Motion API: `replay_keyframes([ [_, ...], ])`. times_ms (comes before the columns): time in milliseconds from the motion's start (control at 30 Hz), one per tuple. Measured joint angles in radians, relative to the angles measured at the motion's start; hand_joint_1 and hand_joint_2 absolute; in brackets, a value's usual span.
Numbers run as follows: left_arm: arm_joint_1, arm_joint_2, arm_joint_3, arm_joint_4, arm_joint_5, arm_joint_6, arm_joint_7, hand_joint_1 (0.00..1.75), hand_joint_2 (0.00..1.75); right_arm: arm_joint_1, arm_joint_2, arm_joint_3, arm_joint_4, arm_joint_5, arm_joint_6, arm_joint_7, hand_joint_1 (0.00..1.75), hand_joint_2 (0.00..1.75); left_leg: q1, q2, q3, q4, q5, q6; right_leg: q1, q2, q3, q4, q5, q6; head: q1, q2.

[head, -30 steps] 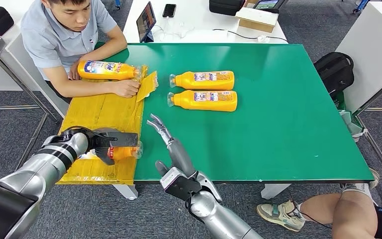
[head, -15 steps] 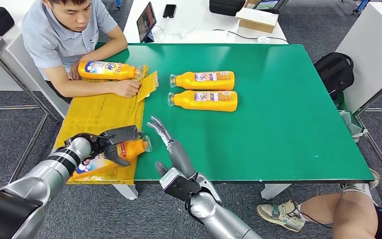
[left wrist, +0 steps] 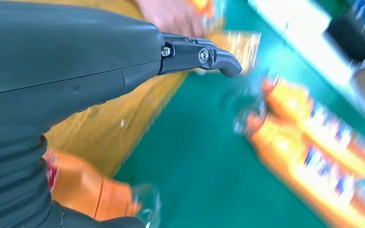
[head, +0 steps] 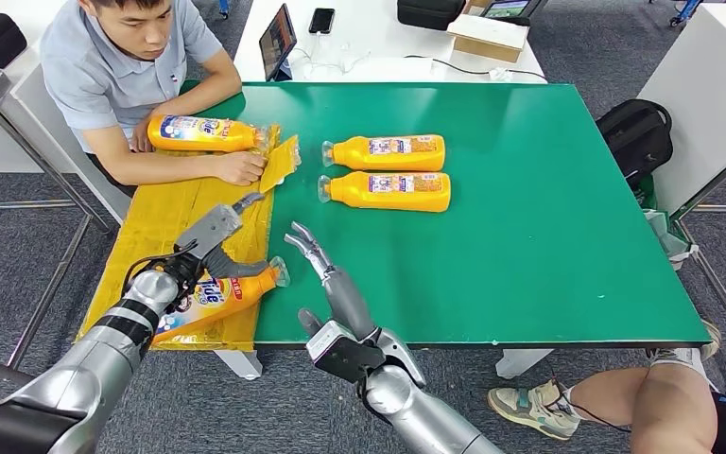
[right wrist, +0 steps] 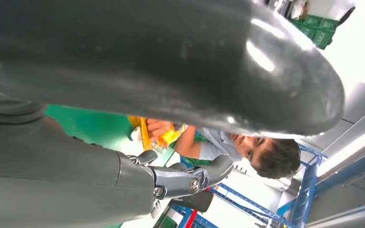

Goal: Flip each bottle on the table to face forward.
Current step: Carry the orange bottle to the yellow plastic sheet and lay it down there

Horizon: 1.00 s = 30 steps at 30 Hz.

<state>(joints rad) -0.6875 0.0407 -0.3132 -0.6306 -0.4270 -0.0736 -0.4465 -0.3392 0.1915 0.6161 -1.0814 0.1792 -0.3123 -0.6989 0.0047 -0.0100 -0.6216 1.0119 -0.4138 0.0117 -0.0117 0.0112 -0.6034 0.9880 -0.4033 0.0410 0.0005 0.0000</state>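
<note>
Left hand: the left hand [head: 206, 248] sits over the yellow mat [head: 186, 219], fingers stretched out, thumb above the near bottle [head: 216, 298]; it grips nothing.
Near bottle: orange, lying tilted on the mat's near edge, clear cap pointing right, label up.
Right hand: the right hand [head: 326, 275] hovers over the green table [head: 529, 236], fingers apart, holding nothing.
Far pair: two bottles [head: 386, 151] [head: 386, 190] lie side by side mid-table, caps left.
Person: a person's hand [head: 239, 167] rests beside a fourth bottle [head: 206, 133] at the far left.
</note>
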Motion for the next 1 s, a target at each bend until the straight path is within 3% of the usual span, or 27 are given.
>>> replay_keyframes([
  [100, 0.053, -0.01, 0.046, -0.102, 0.061, 0.084, -0.011, 0.0, 1.75, 0.01, -0.007, 0.0, -0.026, 0.011, -0.084, 0.0, 0.0, 0.0, 0.0, 0.0, 0.0, 0.0, 0.0, 0.0, 0.0, 0.0, 0.0, 0.0, 0.0, 0.0, 0.0, 0.0],
  [233, 0.126, -0.056, 0.134, -0.26, 0.193, 0.159, -0.006, 0.0, 1.75, 0.038, -0.017, -0.002, -0.112, 0.005, -0.244, 0.0, 0.0, 1.75, -0.001, 0.0, 0.0, 0.0, 0.0, 0.0, -0.001, 0.0, 0.0, 0.0, 0.0, 0.0, 0.0, 0.0],
  [367, 0.216, -0.119, 0.221, -0.442, 0.45, 0.192, 0.011, 0.0, 1.75, 0.107, -0.015, -0.042, -0.257, 0.029, -0.366, 0.0, 0.0, 1.75, -0.002, 0.0, -0.001, 0.0, -0.001, 0.0, -0.002, 0.0, -0.001, -0.001, 0.0, 0.0, 0.0, 0.0],
  [500, 0.325, -0.166, 0.276, -0.623, 0.61, 0.213, 0.03, 0.0, 1.75, 0.184, 0.01, -0.138, -0.408, 0.104, -0.382, -0.001, 0.0, 1.75, -0.001, 0.0, -0.001, 0.0, -0.002, 0.001, -0.002, 0.0, -0.002, -0.001, -0.001, 0.0, 0.0, 0.0],
  [667, 0.397, -0.195, 0.301, -0.745, 0.629, 0.218, 0.035, 0.0, 1.75, 0.23, 0.03, -0.211, -0.508, 0.122, -0.383, -0.001, 0.0, 1.75, -0.001, 0.0, -0.002, 0.0, -0.002, 0.001, -0.001, 0.0, -0.002, -0.001, -0.001, 0.0, 0.0, 0.0],
  [867, 0.436, -0.209, 0.308, -0.801, 0.624, 0.224, 0.026, 0.0, 1.75, 0.254, 0.037, -0.247, -0.545, 0.14, -0.383, -0.001, 0.0, 1.75, -0.001, 0.0, -0.001, 0.0, -0.002, 0.001, -0.001, 0.0, -0.001, -0.001, 0.0, 0.0, 0.0, 0.0],
  [1000, 0.515, -0.202, 0.281, -0.849, 0.415, 0.304, -0.011, 0.0, 1.75, 0.264, -0.002, -0.281, -0.471, 0.229, -0.35, 0.016, 0.0, 1.75, -0.001, 0.0, -0.001, 0.0, -0.002, 0.001, -0.001, 0.0, -0.001, -0.002, -0.001, 0.0, 0.0, 0.0],
])
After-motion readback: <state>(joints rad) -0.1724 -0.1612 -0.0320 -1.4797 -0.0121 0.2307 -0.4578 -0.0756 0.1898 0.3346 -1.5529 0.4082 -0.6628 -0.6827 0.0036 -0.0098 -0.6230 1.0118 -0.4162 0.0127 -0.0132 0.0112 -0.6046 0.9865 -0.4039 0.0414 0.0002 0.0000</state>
